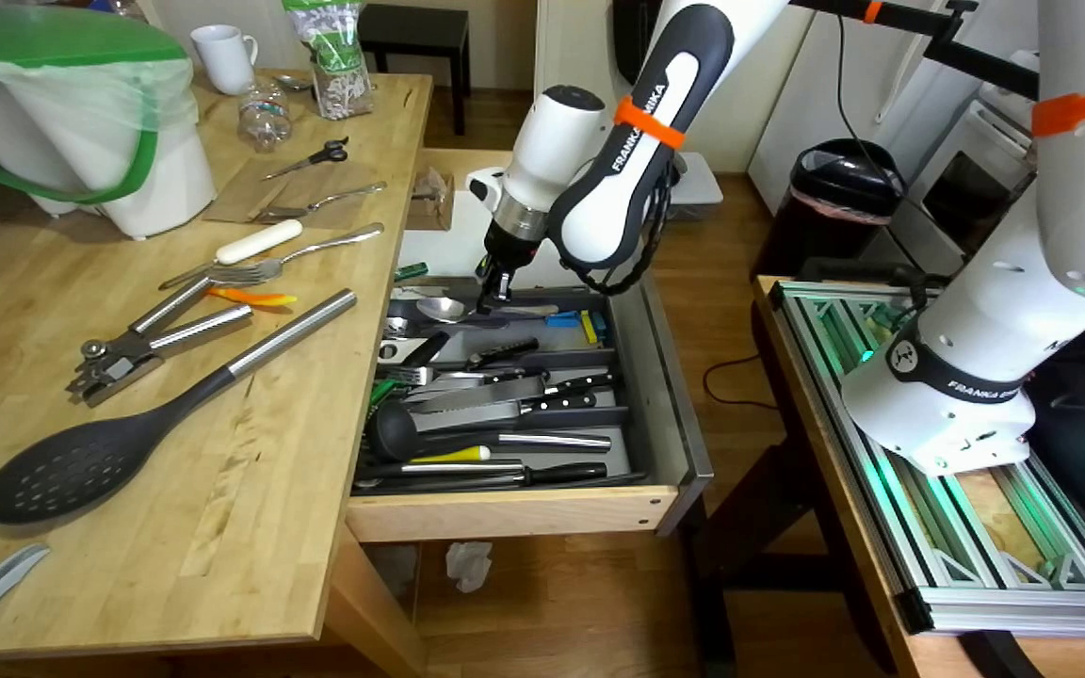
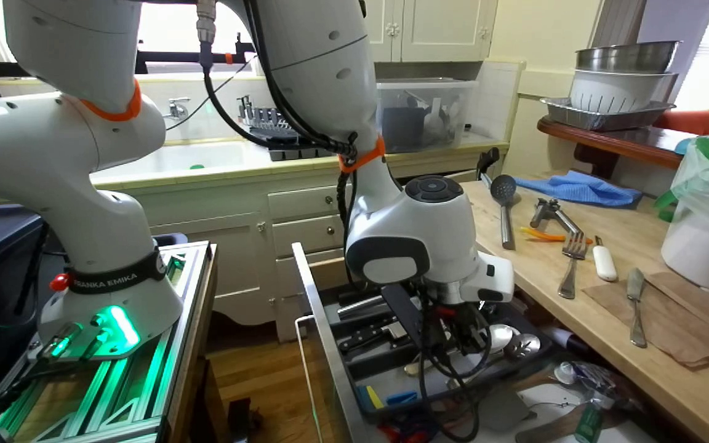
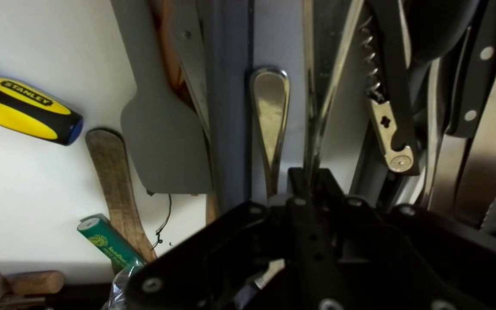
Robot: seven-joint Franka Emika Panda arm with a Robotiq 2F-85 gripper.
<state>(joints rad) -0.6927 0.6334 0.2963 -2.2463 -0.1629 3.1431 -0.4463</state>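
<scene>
Low over the open drawer, my gripper (image 3: 311, 175) is shut on a thin metal utensil (image 3: 315, 144), which runs away from the fingertips toward the top of the wrist view. Its far end is out of that view. A rounded metal handle (image 3: 270, 97) lies just left of the jaws, beside the grey tray divider (image 3: 230, 107). To the right is a black corkscrew (image 3: 392, 129), then several knives. In an exterior view the gripper (image 1: 493, 297) is among spoons, close to a spoon bowl (image 1: 442, 309). The arm partly hides the drawer in an exterior view.
Outside the tray lie a grey spatula (image 3: 166, 142), a yellow-black screwdriver (image 3: 24, 107) and a green tube (image 3: 110, 243). The wooden table (image 1: 251, 527) beside the drawer bears a slotted spoon (image 1: 81, 471), a can opener (image 1: 142, 348) and a white bin (image 1: 161, 193). The drawer front (image 1: 674, 377) stands upright.
</scene>
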